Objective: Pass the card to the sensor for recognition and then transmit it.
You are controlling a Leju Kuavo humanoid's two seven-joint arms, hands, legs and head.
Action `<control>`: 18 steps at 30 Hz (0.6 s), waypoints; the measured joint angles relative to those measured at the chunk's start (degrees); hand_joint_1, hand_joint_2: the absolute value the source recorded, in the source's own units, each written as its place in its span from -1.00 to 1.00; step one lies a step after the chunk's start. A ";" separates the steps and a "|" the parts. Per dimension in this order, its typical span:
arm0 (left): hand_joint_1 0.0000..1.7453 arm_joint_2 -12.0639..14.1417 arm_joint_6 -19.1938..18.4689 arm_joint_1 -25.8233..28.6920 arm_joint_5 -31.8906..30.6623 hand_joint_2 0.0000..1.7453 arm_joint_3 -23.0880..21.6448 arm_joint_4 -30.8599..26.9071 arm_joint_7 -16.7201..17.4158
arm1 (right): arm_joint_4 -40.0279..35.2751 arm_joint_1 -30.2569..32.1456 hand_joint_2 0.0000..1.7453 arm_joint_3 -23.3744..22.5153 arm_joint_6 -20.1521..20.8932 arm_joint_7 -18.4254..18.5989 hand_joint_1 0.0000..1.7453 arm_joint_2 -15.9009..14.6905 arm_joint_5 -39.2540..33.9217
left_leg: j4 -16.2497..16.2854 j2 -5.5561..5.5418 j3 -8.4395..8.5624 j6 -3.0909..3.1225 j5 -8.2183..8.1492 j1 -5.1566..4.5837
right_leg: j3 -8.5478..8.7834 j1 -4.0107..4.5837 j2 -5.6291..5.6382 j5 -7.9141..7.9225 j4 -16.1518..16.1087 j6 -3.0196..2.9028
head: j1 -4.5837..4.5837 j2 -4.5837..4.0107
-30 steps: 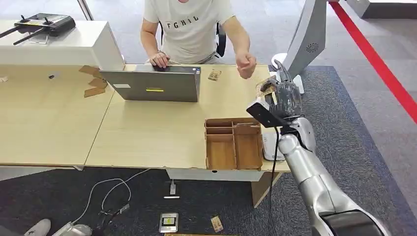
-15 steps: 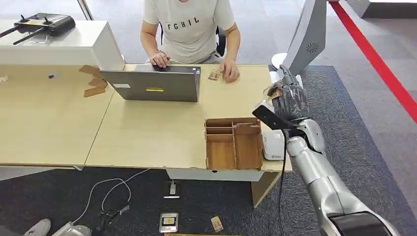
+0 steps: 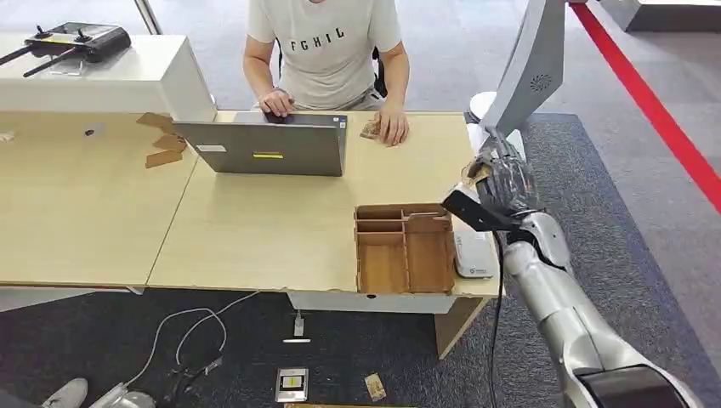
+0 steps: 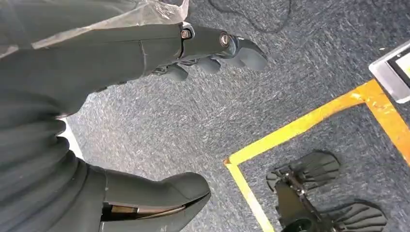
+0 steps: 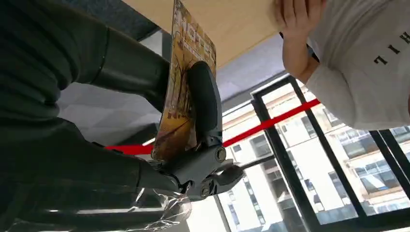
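While the right hand hangs at the right edge of the counter, right of centre in the head view, its fingers are clamped on the card, a yellow-brown printed card held upright between thumb and fingers. Just below the hand in the frame, a small white sensor lies flat on the counter, touching the right side of an open wooden tray with several compartments. Higher in the frame, a person in a white shirt sits at the far side of the counter, one hand resting on a grey laptop and the other hand on a second small card lying on the counter. At the left of the left wrist view, the left hand hangs over grey carpet crossed by yellow tape, fingers apart and holding nothing.
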 joint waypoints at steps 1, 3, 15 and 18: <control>-1.00 0.15 0.00 0.13 -0.02 1.00 0.02 0.00 0.00 | 0.72 0.03 1.00 0.17 0.07 0.15 1.00 -0.30 -0.09 | 0.00 0.00 -0.01 0.00 0.00 0.00 | -0.01 0.00 0.00 0.00 -0.01 0.00 | 0.06 0.00; -1.00 0.31 0.00 0.23 -0.04 1.00 0.02 0.00 0.00 | 1.93 0.37 1.00 0.31 0.22 0.61 1.00 -0.59 -0.35 | 0.00 0.00 -0.02 0.00 0.00 0.00 | -0.02 0.00 0.00 0.00 -0.01 0.00 | 0.04 0.00; -1.00 1.55 -0.57 1.02 0.22 1.00 0.02 0.00 -0.09 | 8.57 2.98 1.00 1.71 3.26 5.49 1.00 -1.49 -0.37 | -0.01 0.01 -0.06 0.00 -0.01 0.00 | -0.08 0.01 0.00 0.00 -0.01 0.00 | 0.02 0.00; -1.00 1.70 -0.63 1.08 0.09 1.00 0.02 0.00 0.06 | 9.77 3.47 1.00 1.75 3.43 5.86 1.00 -1.77 -0.39 | 0.00 0.01 -0.07 0.00 -0.01 0.00 | -0.08 0.00 0.01 0.00 0.00 0.00 | 0.04 0.00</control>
